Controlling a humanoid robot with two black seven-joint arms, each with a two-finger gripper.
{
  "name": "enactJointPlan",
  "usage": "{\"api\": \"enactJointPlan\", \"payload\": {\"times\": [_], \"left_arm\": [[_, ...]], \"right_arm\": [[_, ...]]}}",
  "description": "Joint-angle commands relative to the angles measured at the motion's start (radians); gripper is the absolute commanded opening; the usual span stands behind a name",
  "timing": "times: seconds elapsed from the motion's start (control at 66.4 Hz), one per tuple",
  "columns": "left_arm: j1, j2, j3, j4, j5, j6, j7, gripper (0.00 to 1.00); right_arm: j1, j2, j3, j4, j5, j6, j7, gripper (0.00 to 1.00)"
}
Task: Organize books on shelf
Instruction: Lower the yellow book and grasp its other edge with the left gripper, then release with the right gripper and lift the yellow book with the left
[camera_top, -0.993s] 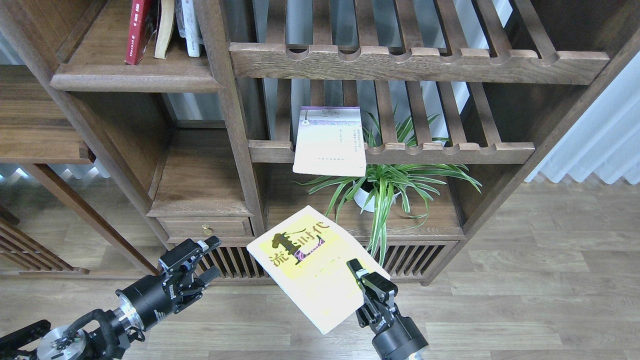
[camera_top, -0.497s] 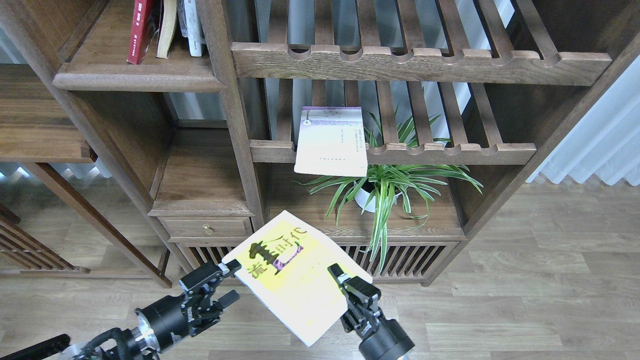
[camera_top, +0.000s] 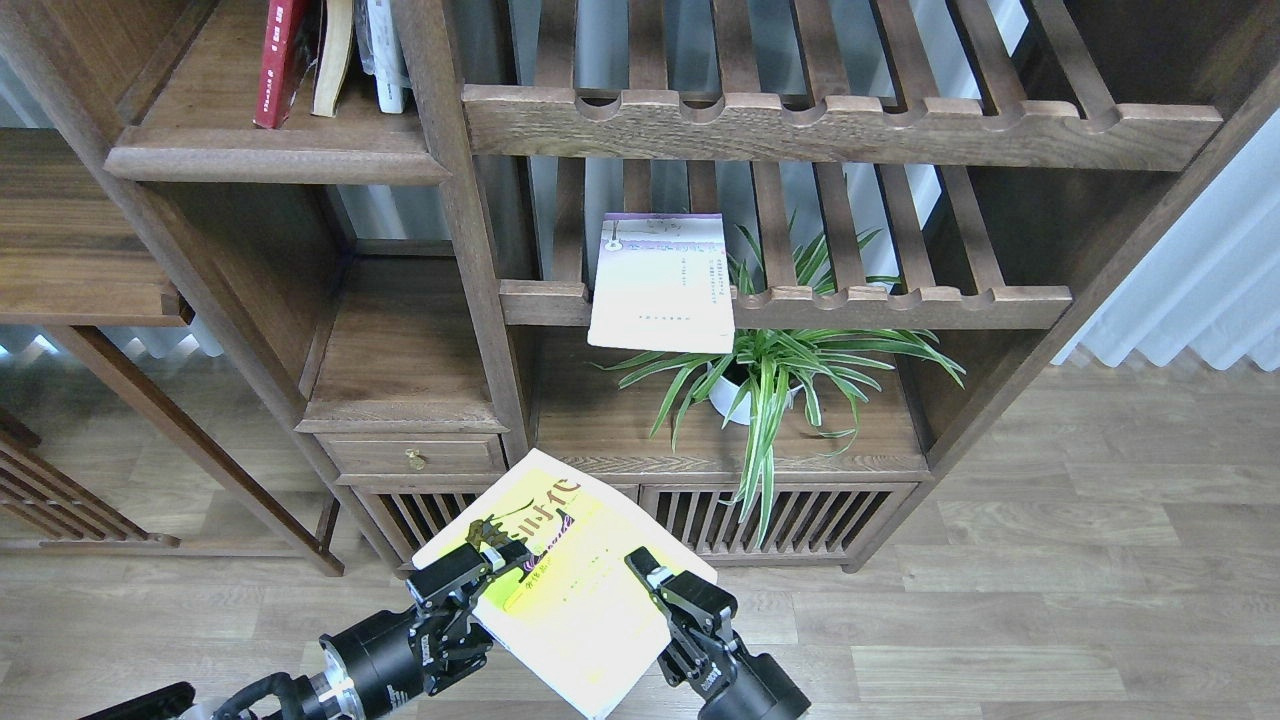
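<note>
Grippers flanked the yellow book (camera_top: 560, 590), the right gripper (camera_top: 655, 590) clamped on its right edge and the left gripper (camera_top: 490, 570) apparently pinching its left, while the shelf (camera_top: 270, 155) lay far up-left.

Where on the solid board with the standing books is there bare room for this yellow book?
The shelf is bare left of the dark red book, out to its front edge. Its right end is crowded: the red book, a cream one and a white one stand against the post. Both the left tool and right tool grip the yellow book.
</note>
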Motion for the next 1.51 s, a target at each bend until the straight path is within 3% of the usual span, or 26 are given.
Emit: {"api": "enactJointPlan", "payload": {"times": [0.0, 0.03, 0.135, 0.256, 0.467, 0.557, 0.602, 0.617, 0.647, 0.978, 1.144, 1.189, 1.355, 1.49], "left_arm": [[0.005, -0.033, -0.005, 0.005, -0.003, 0.0, 0.002, 0.16], [-0.005, -0.07, 0.002, 0.012, -0.015, 0.0, 0.002, 0.07], [-0.012, -0.075, 0.003, 0.017, -0.028, 0.0, 0.0, 0.06], [-0.019, -0.035, 0.004, 0.012, -0.029, 0.0, -0.003, 0.05], [-0.021, -0.001, 0.003, 0.006, -0.028, 0.0, -0.003, 0.04], [-0.03, 0.008, 0.003, 0.005, -0.028, 0.0, -0.004, 0.03], [-0.03, 0.021, 0.003, 0.003, -0.028, 0.0, -0.004, 0.03], [-0.03, 0.03, 0.003, 0.002, -0.028, 0.0, -0.006, 0.03], [-0.03, 0.04, 0.003, 0.002, -0.028, 0.0, -0.007, 0.03], [-0.027, 0.353, -0.024, -0.009, 0.149, 0.0, -0.059, 0.04], [-0.013, 0.415, -0.062, -0.012, 0.293, 0.0, -0.161, 0.04], [-0.012, 0.415, -0.08, -0.02, 0.295, 0.0, -0.171, 0.03], [0.001, 0.442, -0.132, -0.046, 0.295, 0.0, -0.171, 0.03], [0.002, 0.56, -0.157, -0.064, 0.331, 0.0, -0.159, 0.03]], "right_arm": [[0.0, 0.0, -0.002, 0.0, -0.001, 0.0, -0.002, 0.08], [0.0, 0.0, -0.002, 0.0, -0.002, 0.0, -0.002, 0.08], [0.0, 0.0, 0.0, -0.002, -0.005, 0.0, -0.002, 0.09], [0.0, 0.0, 0.0, -0.002, -0.019, 0.0, -0.003, 0.28], [0.0, 0.0, 0.005, -0.002, -0.03, 0.0, -0.002, 0.34], [0.001, 0.0, 0.015, -0.002, -0.037, 0.0, 0.003, 0.56], [0.003, 0.0, 0.018, -0.002, -0.053, 0.0, 0.003, 0.76], [0.003, 0.0, 0.026, -0.002, -0.056, 0.0, 0.012, 0.91], [0.004, 0.0, 0.035, -0.008, -0.06, 0.0, 0.015, 1.0], [0.006, 0.0, 0.156, -0.037, -0.063, 0.0, 0.018, 1.0], [0.006, 0.0, 0.156, -0.037, -0.065, 0.0, 0.016, 1.0], [0.004, 0.0, 0.156, -0.037, -0.065, 0.0, 0.016, 1.0], [0.003, 0.0, 0.176, -0.035, -0.065, 0.0, 0.016, 1.0], [0.004, 0.0, 0.19, -0.035, -0.067, 0.0, 0.016, 1.0]]}}
